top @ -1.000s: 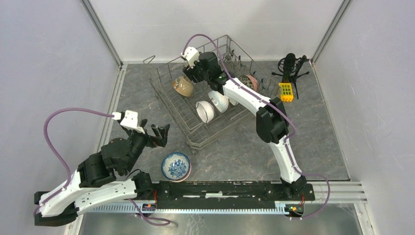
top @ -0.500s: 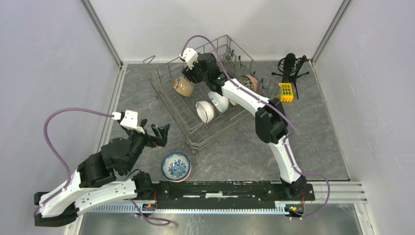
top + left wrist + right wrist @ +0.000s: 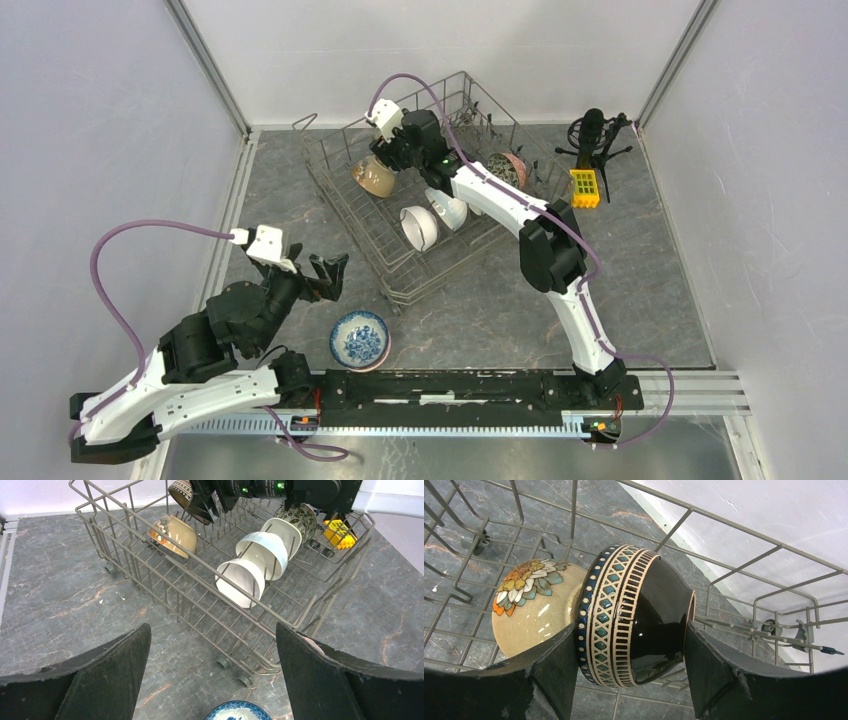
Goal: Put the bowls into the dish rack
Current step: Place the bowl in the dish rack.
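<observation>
A robotics lab cell: white panel walls (image 3: 420, 40), aluminium frame posts (image 3: 205, 65), tripod microphone (image 3: 592, 130), mounting rail (image 3: 470, 385).

One dish rack (image 3: 165, 580), thin grey metal wire with a dull coated finish. Inside the dish rack: dark brown bowl (image 3: 649, 620), ceramic under a high-gloss glaze, with a raised cream and teal band; tan bowl (image 3: 531, 610), glossy glazed ceramic with a painted flower; white bowls (image 3: 245, 577), smooth ceramic of softer sheen. In front of the dish rack: blue-and-white bowl (image 3: 360, 340), shiny glazed ceramic; table (image 3: 60, 590), grey veined stone-look top, smooth, low sheen; left gripper (image 3: 212, 630), fingers matt black, rough, chipped at the edges.
</observation>
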